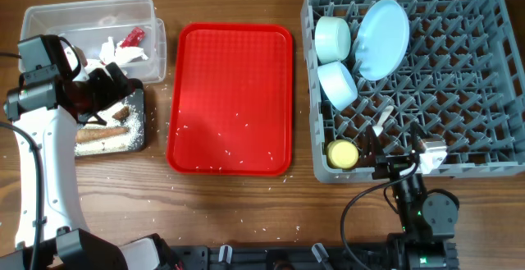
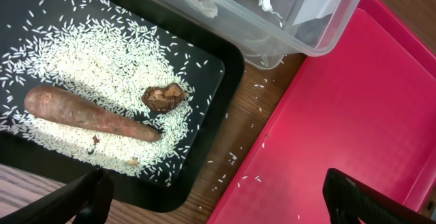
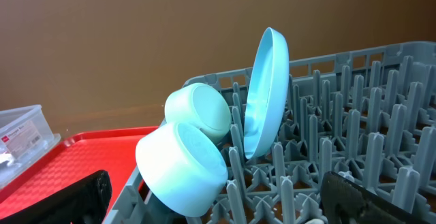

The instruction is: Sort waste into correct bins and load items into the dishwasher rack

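The dishwasher rack (image 1: pixel 476 98), right of frame, holds the plate (image 1: pixel 384 38), both bowls (image 1: pixel 333 38), cup (image 1: pixel 343 153) and spoon (image 1: pixel 382 120). Upper left, the wrapper (image 1: pixel 133 36) lies in the clear tub (image 1: pixel 49 17), with a carrot and rice (image 2: pixel 102 54) in the black tub (image 2: pixel 211 67). Only stray grains (image 1: pixel 221 167) on the red tray (image 1: pixel 230 81) seem to remain. The left claw (image 1: pixel 107 81) and right claw (image 1: pixel 398 162) gape, empty.

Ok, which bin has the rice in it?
The shallow black bin, with the carrot and a brown scrap; the clear one holds paper scraps and a red wrapper.
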{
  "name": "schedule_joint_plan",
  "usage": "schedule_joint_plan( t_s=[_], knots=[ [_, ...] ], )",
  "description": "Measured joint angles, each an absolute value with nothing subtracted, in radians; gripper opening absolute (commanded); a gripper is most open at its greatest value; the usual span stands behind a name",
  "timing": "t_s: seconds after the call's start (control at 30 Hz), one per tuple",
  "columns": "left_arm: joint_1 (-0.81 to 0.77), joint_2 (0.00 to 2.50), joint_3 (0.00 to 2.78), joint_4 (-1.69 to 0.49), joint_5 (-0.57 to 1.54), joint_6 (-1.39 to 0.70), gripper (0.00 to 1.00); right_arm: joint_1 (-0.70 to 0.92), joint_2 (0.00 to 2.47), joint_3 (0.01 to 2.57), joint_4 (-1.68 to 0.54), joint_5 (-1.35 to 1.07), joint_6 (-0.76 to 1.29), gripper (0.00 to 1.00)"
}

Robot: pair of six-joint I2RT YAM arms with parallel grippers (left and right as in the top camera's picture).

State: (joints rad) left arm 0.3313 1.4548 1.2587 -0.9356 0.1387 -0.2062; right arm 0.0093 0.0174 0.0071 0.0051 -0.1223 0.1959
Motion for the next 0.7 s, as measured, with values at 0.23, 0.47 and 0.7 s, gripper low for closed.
schedule_joint_plan(
  t_s=[0.23, 0.47, 0.7],
  knots=[
    [0.272, 1.388, 1.258, -0.936, 0.135, -0.206, 1.00, 0.009, 0.017, 0.007, 0.005, -0.122, 0.196, 1.00],
    [-0.043, 1.063, 1.115, -0.884, 0.019, -0.184, 1.00, 0.009, 0.017, 0.007, 0.004, -0.122, 0.196, 1.00],
    [-0.044, 0.645, 0.669, -0.327, 0.004, -0.176, 1.00, 0.009, 0.017, 0.007, 0.004, -0.122, 0.196, 1.00]
  ],
)
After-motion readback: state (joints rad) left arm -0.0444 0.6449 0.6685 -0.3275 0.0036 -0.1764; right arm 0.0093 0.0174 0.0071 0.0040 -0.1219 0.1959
